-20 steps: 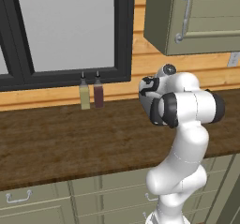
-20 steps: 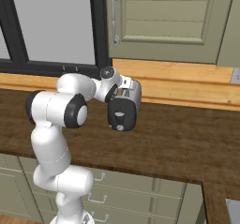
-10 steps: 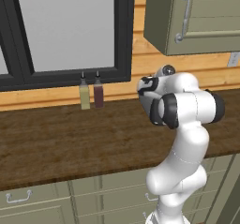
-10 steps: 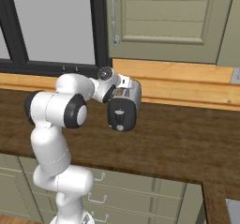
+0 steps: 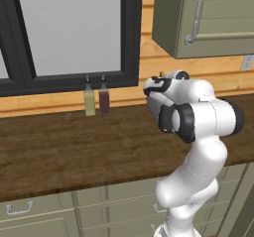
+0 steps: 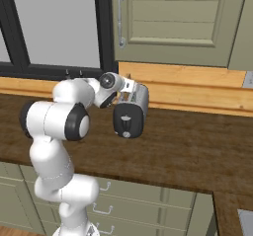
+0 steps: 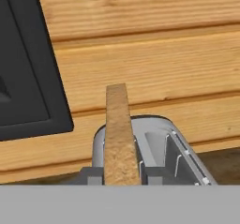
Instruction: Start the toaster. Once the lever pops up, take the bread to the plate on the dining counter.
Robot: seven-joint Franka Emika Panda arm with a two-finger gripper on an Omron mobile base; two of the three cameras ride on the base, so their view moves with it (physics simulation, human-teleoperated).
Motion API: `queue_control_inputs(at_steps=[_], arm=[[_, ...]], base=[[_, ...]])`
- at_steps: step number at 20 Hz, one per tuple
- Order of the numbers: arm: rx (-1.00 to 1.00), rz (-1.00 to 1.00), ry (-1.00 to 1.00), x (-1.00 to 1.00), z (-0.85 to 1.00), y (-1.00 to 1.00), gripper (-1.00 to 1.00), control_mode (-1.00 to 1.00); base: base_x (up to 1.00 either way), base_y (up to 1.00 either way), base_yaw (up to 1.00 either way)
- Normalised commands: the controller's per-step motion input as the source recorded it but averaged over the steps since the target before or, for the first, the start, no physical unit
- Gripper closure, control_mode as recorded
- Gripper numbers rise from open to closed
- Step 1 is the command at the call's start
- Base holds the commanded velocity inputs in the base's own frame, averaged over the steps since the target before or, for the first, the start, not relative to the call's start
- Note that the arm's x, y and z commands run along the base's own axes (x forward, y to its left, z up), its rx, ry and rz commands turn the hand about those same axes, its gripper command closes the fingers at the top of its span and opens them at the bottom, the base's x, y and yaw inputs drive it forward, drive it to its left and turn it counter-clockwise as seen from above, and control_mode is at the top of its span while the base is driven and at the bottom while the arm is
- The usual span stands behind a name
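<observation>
The toaster [image 6: 131, 110] stands on the dark wood surface [image 6: 188, 151] close to its back edge, just in front of the pale wood wall boards, with its dark end panel and round knob facing the front edge. In the right base view the hand [image 6: 129, 88] sits right over the toaster's top, at the end of the arm reaching in from the left.

In the hand view the bread [image 7: 119, 134] stands upright, edge-on, rising out of the toaster's left slot well above the rim; the right slot beside it shows bare metal guides. The bread's lower part sits between two grey blocks at the bottom of that view, but whether the hand is clamped on it or merely around it cannot be told.

Above the toaster hangs a grey-green wall cabinet [image 6: 178, 22], with open room between its underside and the hand. Along the back edge to the left, well apart from the toaster, two small bottles [image 5: 96, 97] stand under the dark window frame [image 5: 130, 32]. The surface in front of the toaster is bare wood out to the front edge.
</observation>
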Motion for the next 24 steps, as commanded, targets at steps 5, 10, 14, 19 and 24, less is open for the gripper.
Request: queue_control_inputs(at_steps=[5, 10, 14, 19, 24], arm=[[0.04, 0.00, -0.10, -0.34, 0.53, 0.00, 1.00, -1.00], [0.00, 0.00, -0.07, -0.49, 0.38, 0.00, 1.00, -1.00], [0.00, 0.00, -0.02, -0.71, 0.34, 0.00, 1.00, -1.00], [0.00, -0.04, 0.07, -0.94, 0.79, 0.00, 1.00, -1.00], [0.00, -0.06, 0.17, -1.00, 1.00, 0.00, 1.00, -1.00]], base=[[0.00, 0.00, 0.00], [0.00, 0.00, 0.00], [0.00, 0.00, 0.00], [0.00, 0.00, 0.00], [0.00, 0.00, 0.00]])
